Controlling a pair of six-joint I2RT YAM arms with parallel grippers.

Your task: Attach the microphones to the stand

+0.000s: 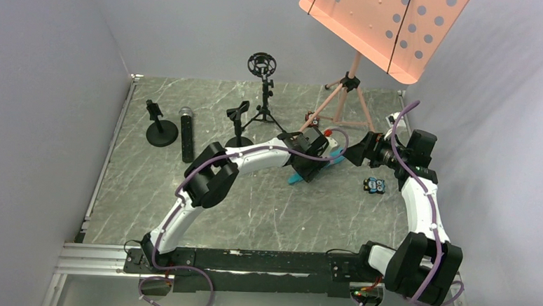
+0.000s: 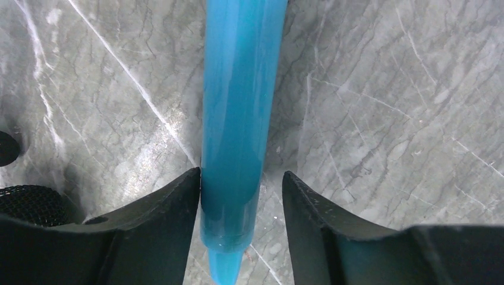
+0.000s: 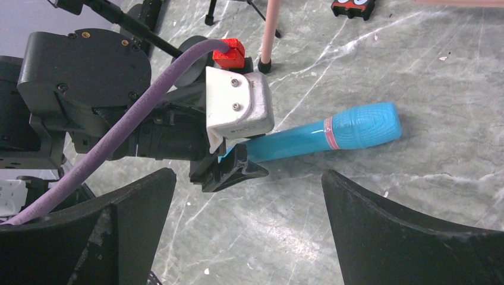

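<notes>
Where the grey marble desk (image 1: 251, 215) spreads right of centre, the blue microphone (image 3: 333, 133) lies flat on it, well apart from the clip stands (image 1: 237, 116) at the back. Its long axis runs straight out between the left fingers (image 2: 160, 219), which straddle its tail end. One touches the barrel and the other stands just off it, so nothing is clamped yet. The right fingers (image 3: 404, 231) hang spread wide, holding nothing, near the head end. On so smooth a slab the barrel may roll.
</notes>
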